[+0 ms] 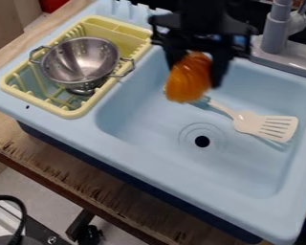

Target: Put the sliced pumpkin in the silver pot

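Observation:
The black gripper (197,67) hangs over the upper part of the blue sink basin, shut on the orange sliced pumpkin (189,79), which is held up between its two fingers. The silver pot (81,61), a metal colander-like bowl with two side handles, sits upright in the yellow dish rack at the left, and its inside shows nothing in it. The pumpkin is to the right of the pot, apart from it.
A white slotted spatula (264,125) lies in the blue sink (143,136), its handle end near the pumpkin in the view. The yellow rack (72,114) surrounds the pot. A grey faucet (277,36) stands at the upper right.

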Controlling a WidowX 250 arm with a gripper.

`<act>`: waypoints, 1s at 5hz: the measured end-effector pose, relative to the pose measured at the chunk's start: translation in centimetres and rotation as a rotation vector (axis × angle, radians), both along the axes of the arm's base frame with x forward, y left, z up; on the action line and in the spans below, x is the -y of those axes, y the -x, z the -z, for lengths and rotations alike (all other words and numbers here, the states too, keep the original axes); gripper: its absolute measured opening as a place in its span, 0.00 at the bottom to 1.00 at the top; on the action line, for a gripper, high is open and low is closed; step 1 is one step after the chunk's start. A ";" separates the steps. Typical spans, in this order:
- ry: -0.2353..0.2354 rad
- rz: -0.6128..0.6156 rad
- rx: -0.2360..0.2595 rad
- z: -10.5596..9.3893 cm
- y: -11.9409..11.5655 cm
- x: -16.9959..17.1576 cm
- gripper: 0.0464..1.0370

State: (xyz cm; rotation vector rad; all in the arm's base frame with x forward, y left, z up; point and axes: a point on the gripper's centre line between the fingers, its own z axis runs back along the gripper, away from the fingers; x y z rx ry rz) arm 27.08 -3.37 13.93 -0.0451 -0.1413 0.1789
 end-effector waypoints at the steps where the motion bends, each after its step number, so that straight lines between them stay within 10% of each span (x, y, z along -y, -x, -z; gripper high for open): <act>1: 0.000 -0.040 0.006 -0.6 -0.4 -2.7 0.57; 5: 0.089 -0.059 0.065 -1.9 0.0 -12.7 0.57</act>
